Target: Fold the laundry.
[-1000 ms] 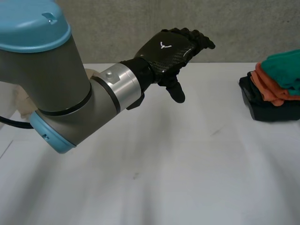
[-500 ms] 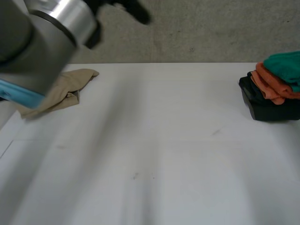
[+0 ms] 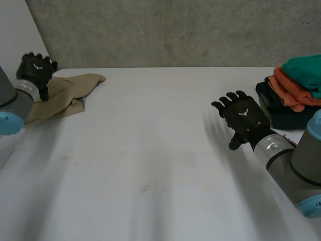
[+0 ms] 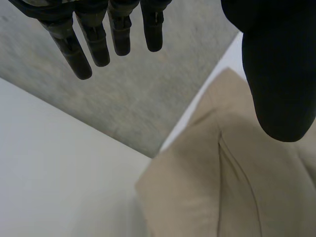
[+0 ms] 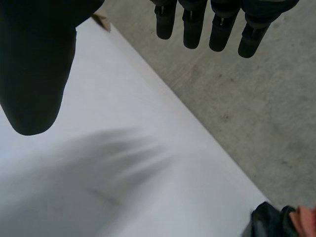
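White surface (image 3: 150, 160); folded pile (image 3: 293, 93) done beside released right robot hand (image 3: 245, 119); beige cloth (image 3: 70, 90) under released left robot hand (image 3: 34, 70), seemingly not yet folded.

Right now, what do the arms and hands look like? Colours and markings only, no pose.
The left hand and right hand are black, each with a glossy woven-pattern back bearing a small white Y-shaped mark. A silver metal ring joins each hand to its wrist. The left arm and right arm are grey cylinders with light-blue caps.
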Available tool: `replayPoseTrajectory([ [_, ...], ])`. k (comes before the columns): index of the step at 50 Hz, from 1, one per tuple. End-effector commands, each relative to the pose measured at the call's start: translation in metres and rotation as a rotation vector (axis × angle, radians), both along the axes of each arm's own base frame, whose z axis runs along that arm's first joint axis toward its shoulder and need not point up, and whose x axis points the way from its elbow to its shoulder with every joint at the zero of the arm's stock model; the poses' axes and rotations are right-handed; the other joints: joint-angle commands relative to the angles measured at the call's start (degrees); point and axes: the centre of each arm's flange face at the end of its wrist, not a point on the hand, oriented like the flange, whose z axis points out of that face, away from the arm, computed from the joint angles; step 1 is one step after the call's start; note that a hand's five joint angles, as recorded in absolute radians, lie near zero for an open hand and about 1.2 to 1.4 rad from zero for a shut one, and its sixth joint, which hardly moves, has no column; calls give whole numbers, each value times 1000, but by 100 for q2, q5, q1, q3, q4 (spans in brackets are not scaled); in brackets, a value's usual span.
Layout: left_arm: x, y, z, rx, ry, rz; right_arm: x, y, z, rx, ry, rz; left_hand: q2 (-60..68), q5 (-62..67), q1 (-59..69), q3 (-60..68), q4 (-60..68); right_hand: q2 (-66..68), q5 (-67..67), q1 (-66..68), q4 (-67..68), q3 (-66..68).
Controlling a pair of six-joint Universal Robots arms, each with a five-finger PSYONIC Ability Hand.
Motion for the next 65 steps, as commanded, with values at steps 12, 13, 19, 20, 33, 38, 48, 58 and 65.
replayPoseTrajectory([
  [12, 7, -44, -92, 40, 21, -94, -5, 2, -18, 52, 16, -11, 358, 382, 296, 334, 377, -222, -245, -282, -207, -188],
  [13, 8, -45, -94, 39, 21, -94, -5, 2, -19, 55, 16, -11, 358, 382, 296, 334, 377, -222, -245, -282, -207, -188],
  [19, 12, -56, -107, 4, 19, -88, -5, 1, -21, 55, 16, -11, 476, 500, 414, 451, 494, -222, -245, -282, -207, -188],
  [20, 13, -57, -109, -1, 19, -87, -5, 1, -22, 57, 18, -11, 526, 550, 464, 501, 544, -222, -245, -282, -207, -188],
  [33, -16, -52, -58, -110, 60, 35, -5, 1, -25, 63, 19, -13, 6647, 6671, 6585, 6623, 6666, -222, -245, -282, -207, -188],
  [38, -40, -23, 12, -142, 203, -4, -5, 1, -25, 68, 20, -13, 6647, 6671, 6585, 6623, 6666, -222, -245, -282, -207, -188],
  [48, -118, 100, 110, -155, 411, -238, -7, 1, -18, 50, 10, -23, 6647, 6671, 6585, 6623, 6666, -222, -245, -282, -207, -188],
  [58, -225, 247, 62, 125, 441, -567, -16, -8, -8, 28, 2, -100, 6647, 6671, 6585, 6623, 6666, -222, -245, -282, -207, -188],
  [65, -283, 299, -45, 352, 322, -675, -24, -12, -7, 22, 12, -179, 1236, 1260, 1174, 1211, 1254, -222, -245, -282, -207, -188],
])
